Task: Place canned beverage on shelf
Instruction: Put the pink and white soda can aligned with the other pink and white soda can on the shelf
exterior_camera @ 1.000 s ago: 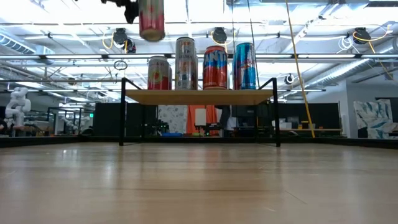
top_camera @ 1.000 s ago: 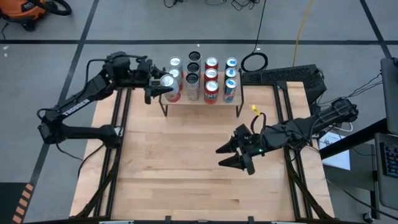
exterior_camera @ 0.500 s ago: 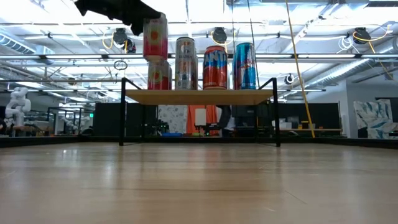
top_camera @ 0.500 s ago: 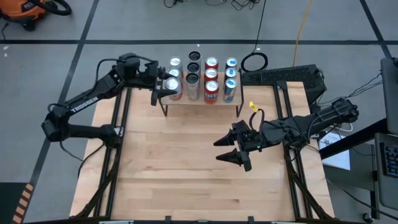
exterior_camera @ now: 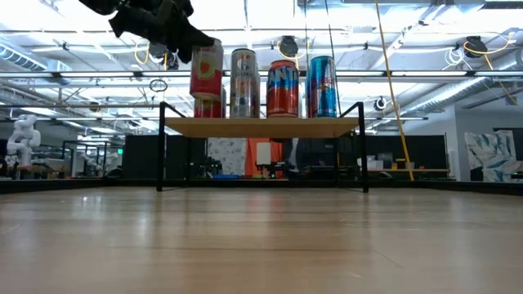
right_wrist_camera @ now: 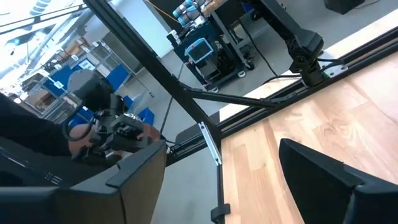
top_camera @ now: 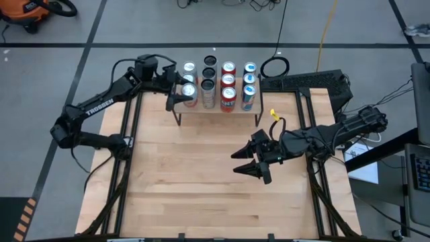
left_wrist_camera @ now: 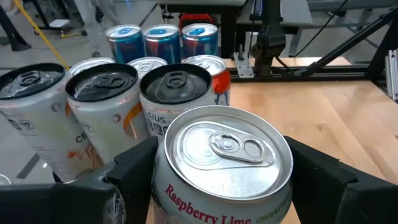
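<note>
Red raspberry-lime can [left_wrist_camera: 221, 168] moved lower, closer over shelf [exterior_camera: 261, 126].

The shelf [top_camera: 216, 109] is packed: rows of standing cans [top_camera: 228, 86] fill its board from the right end almost to the left, leaving no lane between them. At the left end the left tool [top_camera: 180, 92] hangs with a raspberry can [exterior_camera: 206, 69] clamped between its fingers, right against the neighbouring cans. In front of the shelf the worktop [top_camera: 181, 175] lies bare and wide. Only the right tool [top_camera: 250, 163], fingers apart, hangs there, well clear of the shelf.
</note>
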Available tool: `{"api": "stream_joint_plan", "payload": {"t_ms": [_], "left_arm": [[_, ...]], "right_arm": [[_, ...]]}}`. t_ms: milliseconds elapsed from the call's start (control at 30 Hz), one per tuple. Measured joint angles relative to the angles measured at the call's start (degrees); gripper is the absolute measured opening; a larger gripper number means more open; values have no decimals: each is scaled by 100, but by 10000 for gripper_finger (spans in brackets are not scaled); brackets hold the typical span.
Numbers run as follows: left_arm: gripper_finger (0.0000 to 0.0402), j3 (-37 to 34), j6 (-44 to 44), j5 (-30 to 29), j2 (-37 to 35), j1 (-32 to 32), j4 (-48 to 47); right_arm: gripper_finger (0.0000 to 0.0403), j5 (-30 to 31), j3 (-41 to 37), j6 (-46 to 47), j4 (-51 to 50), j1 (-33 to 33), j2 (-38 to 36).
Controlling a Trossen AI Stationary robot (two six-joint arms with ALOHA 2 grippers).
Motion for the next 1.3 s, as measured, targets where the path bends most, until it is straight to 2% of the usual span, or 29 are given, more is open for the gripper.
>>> {"api": "stream_joint_plan", "payload": {"t_ms": [300, 933, 1300], "left_arm": [[284, 0, 98, -109, 21, 36, -299], [284, 0, 195, -342, 311, 20, -536], [309, 0, 195, -470, 316, 18, -558]], "right_arm": [[288, 285, 0, -147, 82, 2, 2], [288, 299, 0, -259, 120, 2, 2], [288, 299, 0, -223, 125, 2, 4]]}}
